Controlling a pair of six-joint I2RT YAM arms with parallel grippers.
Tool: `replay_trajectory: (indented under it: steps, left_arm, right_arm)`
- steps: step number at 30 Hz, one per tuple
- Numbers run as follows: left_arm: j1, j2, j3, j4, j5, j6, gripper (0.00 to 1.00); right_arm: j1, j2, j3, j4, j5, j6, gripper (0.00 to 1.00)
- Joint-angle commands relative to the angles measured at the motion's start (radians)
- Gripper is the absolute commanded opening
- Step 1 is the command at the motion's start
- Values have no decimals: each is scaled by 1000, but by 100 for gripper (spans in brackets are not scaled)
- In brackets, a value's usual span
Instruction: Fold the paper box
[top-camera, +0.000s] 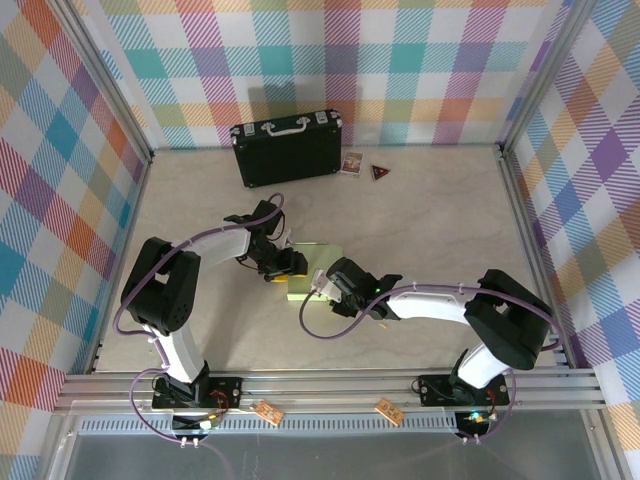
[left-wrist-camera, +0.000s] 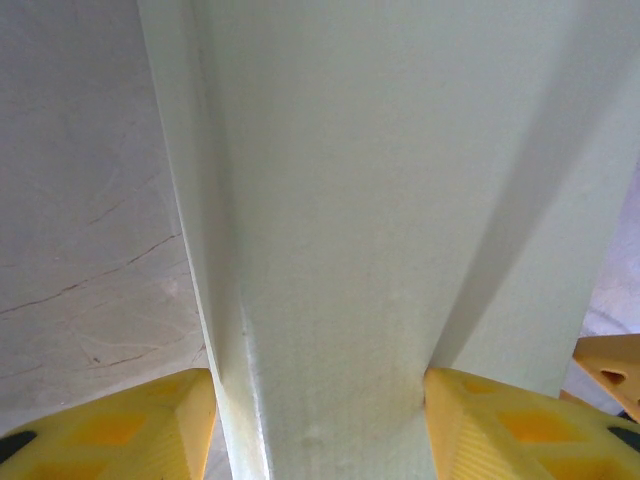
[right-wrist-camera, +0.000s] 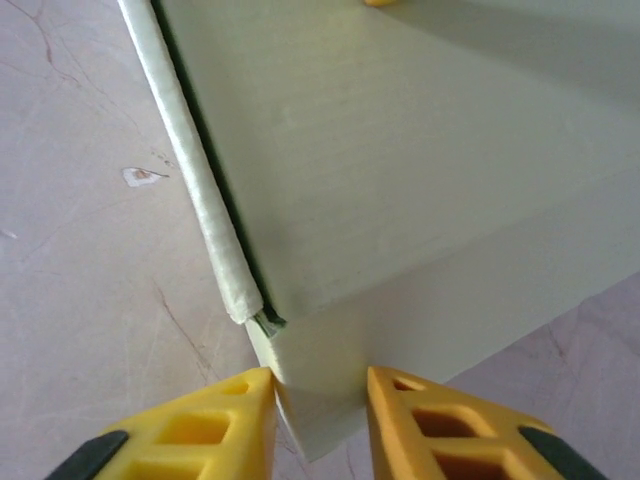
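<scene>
My left gripper (left-wrist-camera: 318, 410): yellow fingers (left-wrist-camera: 110, 430) part open astride an edge of the paper box (left-wrist-camera: 380, 180), one outside it, the other over the panel. My right gripper (right-wrist-camera: 320, 390): narrow, part open at a corner of the box, not pinching it. Box sits mid-table (top-camera: 430, 220) between my two arms, well apart from the black case (top-camera: 288, 148) at the back.
</scene>
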Motion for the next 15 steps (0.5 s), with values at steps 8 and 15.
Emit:
replay_trajectory:
  steps: [8, 15]
  left_arm:
    - [1, 56, -24, -73, -65, 17, 55]
    - [0, 56, -11, -77, -56, 18, 55]
  right_arm:
    - [27, 62, 22, 93, -79, 184, 19]
    - [27, 75, 11, 189, -179, 325, 18]
